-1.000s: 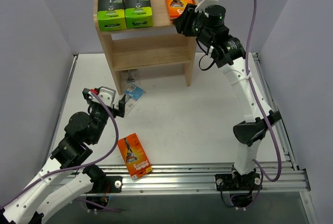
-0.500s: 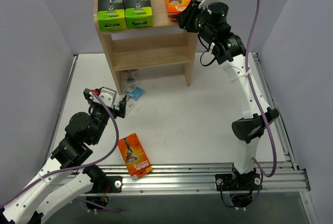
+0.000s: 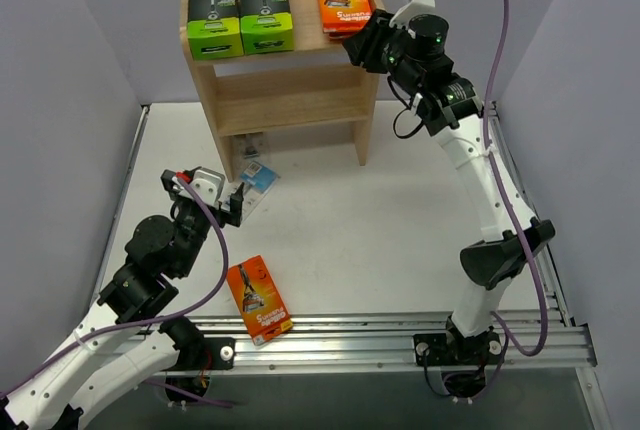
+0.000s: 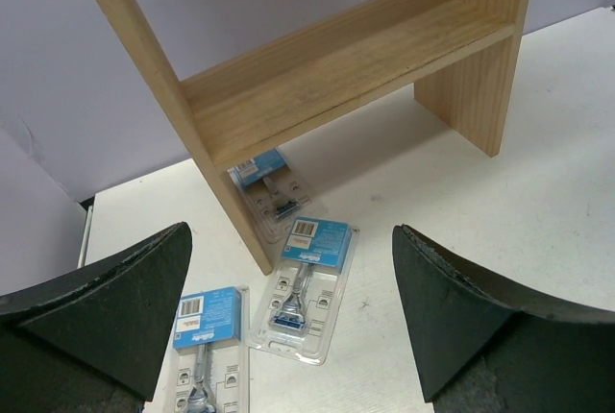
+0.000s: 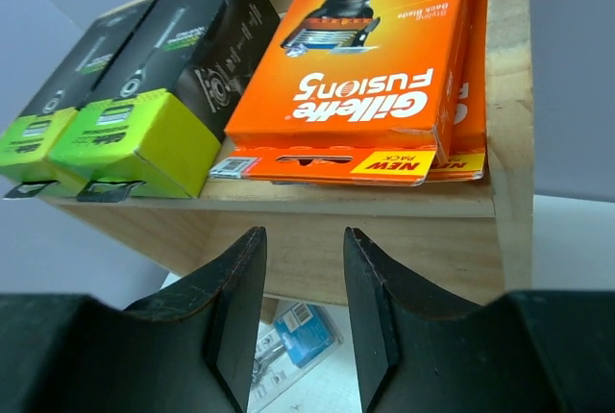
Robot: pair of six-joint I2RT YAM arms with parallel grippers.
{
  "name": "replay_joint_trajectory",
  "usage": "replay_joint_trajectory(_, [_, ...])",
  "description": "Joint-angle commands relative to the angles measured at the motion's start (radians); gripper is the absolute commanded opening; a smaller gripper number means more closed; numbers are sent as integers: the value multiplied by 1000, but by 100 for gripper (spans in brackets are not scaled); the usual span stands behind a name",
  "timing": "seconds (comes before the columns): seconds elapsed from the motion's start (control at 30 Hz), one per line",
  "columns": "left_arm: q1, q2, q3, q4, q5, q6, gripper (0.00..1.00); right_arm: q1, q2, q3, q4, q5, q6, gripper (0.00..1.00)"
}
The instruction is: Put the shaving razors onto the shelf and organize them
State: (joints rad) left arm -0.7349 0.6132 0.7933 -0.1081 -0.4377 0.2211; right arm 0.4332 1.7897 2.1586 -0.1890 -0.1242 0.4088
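Observation:
The wooden shelf stands at the back. On its top tier are two black-and-lime boxes and two stacked orange boxes. My right gripper is open and empty, just off the shelf's right front corner. In the right wrist view it faces the shelf edge below the orange boxes. A third orange box lies on the table. My left gripper is open and empty above two blister packs. A third blister pack lies under the shelf.
Grey walls close in the table on the left, back and right. A metal rail runs along the near edge by the arm bases. The shelf's middle tier is bare.
My right gripper has drawn back to the right, away from the orange boxes on the top tier. The top orange box sits slightly further back. The left arm has not moved.

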Motion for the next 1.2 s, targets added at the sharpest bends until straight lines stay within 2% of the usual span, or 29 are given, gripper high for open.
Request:
replay_joint_trajectory(0.0, [-6, -7, 11, 30, 7, -8, 94, 7, -108, -23, 85, 3, 8, 34])
replay_joint_trajectory(0.2, [-11, -7, 9, 31, 10, -12, 94, 33, -141, -45, 129, 41, 35, 36])
replay_joint_trajectory(0.37, [-11, -12, 6, 36, 4, -14, 94, 107, -144, -49, 246, 120, 56, 36])
replay_joint_trajectory(0.67, [-27, -26, -12, 62, -53, -3, 94, 248, -43, 18, 324, 346, 47, 35])
replay_joint_trajectory(1.17, [-64, -41, -23, 76, -81, 12, 94, 277, 68, 21, 398, 515, 90, 33])
